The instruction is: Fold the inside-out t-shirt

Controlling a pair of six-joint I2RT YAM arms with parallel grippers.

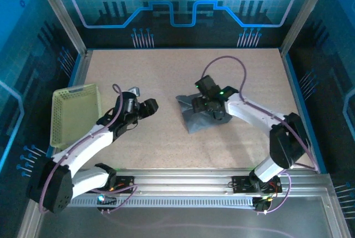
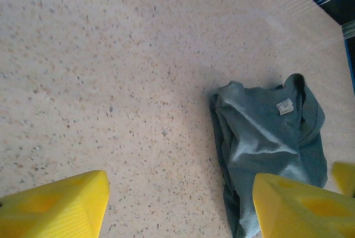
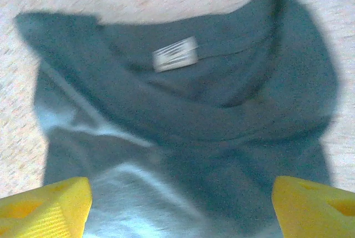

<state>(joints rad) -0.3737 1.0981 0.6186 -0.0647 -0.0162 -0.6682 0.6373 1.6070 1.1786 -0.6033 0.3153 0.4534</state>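
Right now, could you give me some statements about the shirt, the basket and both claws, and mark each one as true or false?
1. The t-shirt lies spread flat. False: it is crumpled in a heap on the table.
2. The right claw is open over the t-shirt. True.
3. The t-shirt is inside the basket. False: the basket stands at the table's left edge, apart from the t-shirt.
4. A white label shows on the t-shirt. True.
5. The left claw grips the t-shirt. False: it is open over bare table, beside the t-shirt.
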